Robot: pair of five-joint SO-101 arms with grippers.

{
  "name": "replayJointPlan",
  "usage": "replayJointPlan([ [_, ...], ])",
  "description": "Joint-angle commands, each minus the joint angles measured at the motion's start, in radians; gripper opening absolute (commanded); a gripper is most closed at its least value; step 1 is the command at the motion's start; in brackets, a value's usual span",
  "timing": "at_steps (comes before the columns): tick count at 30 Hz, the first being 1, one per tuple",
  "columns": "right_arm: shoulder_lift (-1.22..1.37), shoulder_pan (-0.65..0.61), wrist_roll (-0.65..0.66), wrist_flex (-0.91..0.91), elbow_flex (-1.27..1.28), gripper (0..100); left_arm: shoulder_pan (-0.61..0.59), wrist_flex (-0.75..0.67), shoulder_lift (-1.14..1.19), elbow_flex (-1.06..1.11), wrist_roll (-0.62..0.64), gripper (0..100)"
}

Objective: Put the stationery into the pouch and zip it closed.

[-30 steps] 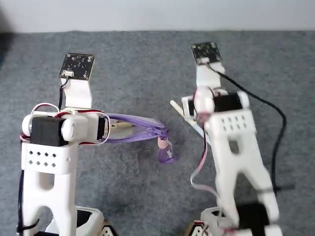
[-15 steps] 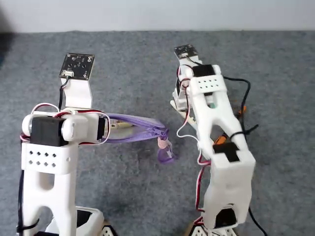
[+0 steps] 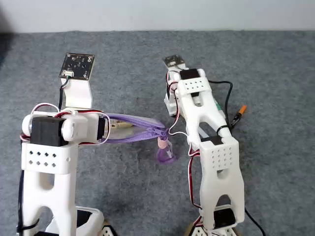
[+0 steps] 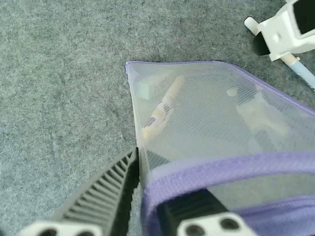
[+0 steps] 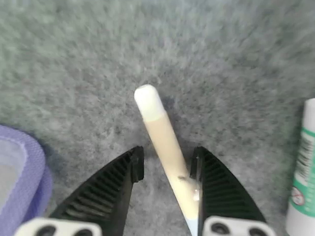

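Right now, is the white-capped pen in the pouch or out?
Out: the pen sits between the right gripper's open fingers, over bare carpet.

Grey carpeted table (image 3: 275,59): cream pen (image 5: 165,142), green-white tube (image 5: 301,167), orange-tipped pen (image 3: 237,113) lying on it.

Soft even light, faint shadow beside the pen (image 5: 165,142), dark upper-left corner in high view

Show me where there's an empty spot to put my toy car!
Bare carpet runs along the far edge, beyond both arms, and at the far right past the orange-tipped marker. It's crowded in the middle, where the pouch sits beside the right hand straddling a pen.
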Motion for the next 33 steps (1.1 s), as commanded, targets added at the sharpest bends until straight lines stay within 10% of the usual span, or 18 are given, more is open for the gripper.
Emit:
replayJointPlan([
  [1,-0.01,-0.012,0.008,-0.008,-0.044,8.7,-0.003,-0.014,-0.002,-0.002,0.012,1],
  [33,-0.866,-0.067,-0.181,0.41,0.256,0.8,-0.003,-0.012,-0.006,-0.002,0.012,1],
])
